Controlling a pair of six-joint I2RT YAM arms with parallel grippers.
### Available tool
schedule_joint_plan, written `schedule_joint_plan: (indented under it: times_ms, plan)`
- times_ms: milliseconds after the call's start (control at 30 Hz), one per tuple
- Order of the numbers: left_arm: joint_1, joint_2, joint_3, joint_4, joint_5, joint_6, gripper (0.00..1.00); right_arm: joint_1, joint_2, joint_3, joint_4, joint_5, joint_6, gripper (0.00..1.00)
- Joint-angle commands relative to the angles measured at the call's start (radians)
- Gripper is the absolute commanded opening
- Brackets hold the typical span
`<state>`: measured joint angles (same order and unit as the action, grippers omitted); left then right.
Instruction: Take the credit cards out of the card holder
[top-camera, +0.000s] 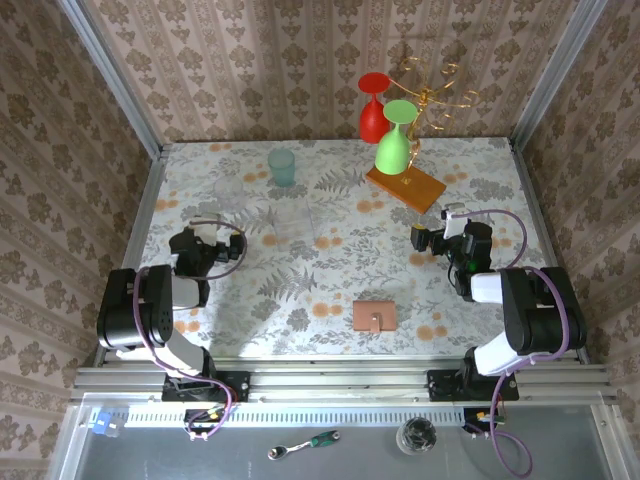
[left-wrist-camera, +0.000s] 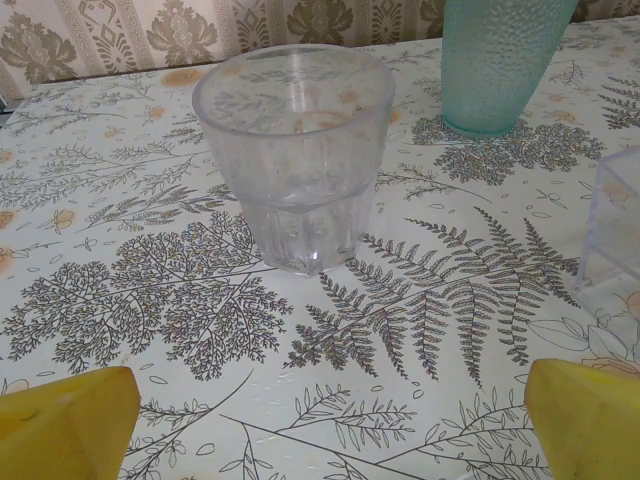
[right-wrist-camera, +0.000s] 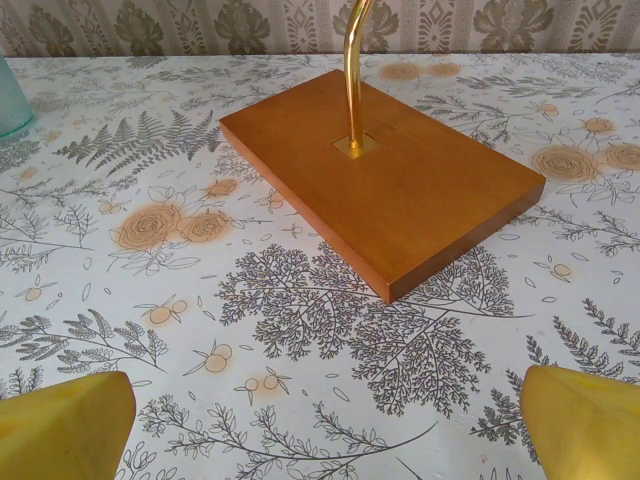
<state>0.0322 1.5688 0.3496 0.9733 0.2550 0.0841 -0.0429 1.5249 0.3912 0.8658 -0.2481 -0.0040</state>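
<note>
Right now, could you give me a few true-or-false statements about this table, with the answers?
1. The small tan-brown leather card holder lies closed on the flower-patterned table. True.
2. The left gripper grips the clear plastic tumbler. False: it is open, and the tumbler stands apart ahead of it.
3. The right gripper is open, facing the orange-brown wooden rack base. True.
4. The green plastic wine glass stands upright on the table. False: it hangs upside down from the gold wire rack.

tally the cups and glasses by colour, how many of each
clear tumbler: 1
teal tumbler: 1
red wine glass: 1
green wine glass: 1
total: 4
</note>
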Motion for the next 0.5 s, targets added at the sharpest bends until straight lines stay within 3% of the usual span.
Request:
schedule_joint_plan:
  times_ms: [0,467]
  plan:
    - [-0.006,-0.012,0.004,0.019,0.018,0.024,1.00,0.006,0.001,-0.009,0.031,-0.011,-0.017,1.00]
    - [0.000,-0.011,0.011,0.005,0.026,0.020,1.00,0.006,0.000,-0.009,0.031,-0.010,-0.016,1.00]
